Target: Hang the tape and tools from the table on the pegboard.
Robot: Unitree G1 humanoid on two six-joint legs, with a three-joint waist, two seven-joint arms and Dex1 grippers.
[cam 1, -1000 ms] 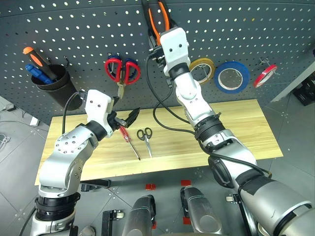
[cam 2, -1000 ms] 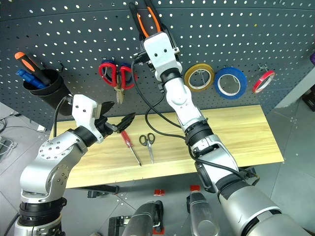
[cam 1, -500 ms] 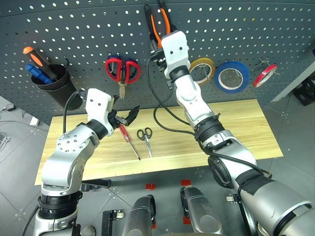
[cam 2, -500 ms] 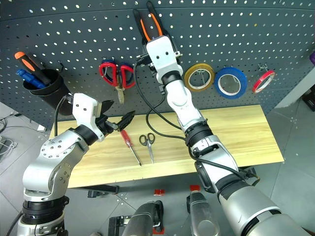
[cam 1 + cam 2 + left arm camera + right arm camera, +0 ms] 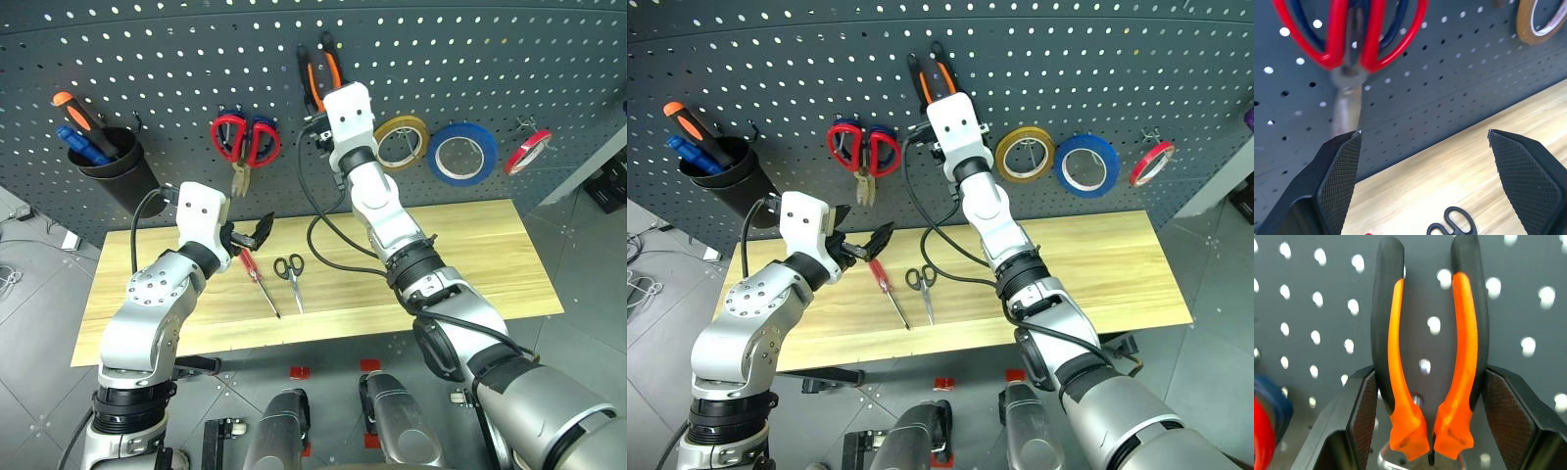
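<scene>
The orange-and-black pliers [image 5: 317, 69] stand handles-up flat against the dark pegboard [image 5: 147, 59]. My right gripper [image 5: 1429, 374] is shut on them, a pad against each handle, with a metal hook just below. The blue tape [image 5: 460, 153] hangs on the pegboard to the right. On the wooden table [image 5: 490, 255] lie the slim red-handled screwdriver [image 5: 255, 276] and the small black scissors [image 5: 289, 269]. My left gripper [image 5: 249, 233] hovers open and empty just above the screwdriver's handle.
Red-handled scissors [image 5: 245, 142], a yellow-brown roll [image 5: 402, 137] and a thin red roll [image 5: 527, 150] hang on the pegboard. A black cup [image 5: 113, 171] at the left holds orange and blue screwdrivers. A black cable [image 5: 328, 245] loops from my right wrist over the table.
My right gripper has come down along the pegboard with the pliers in it. The left gripper has stayed where it was, still open.
</scene>
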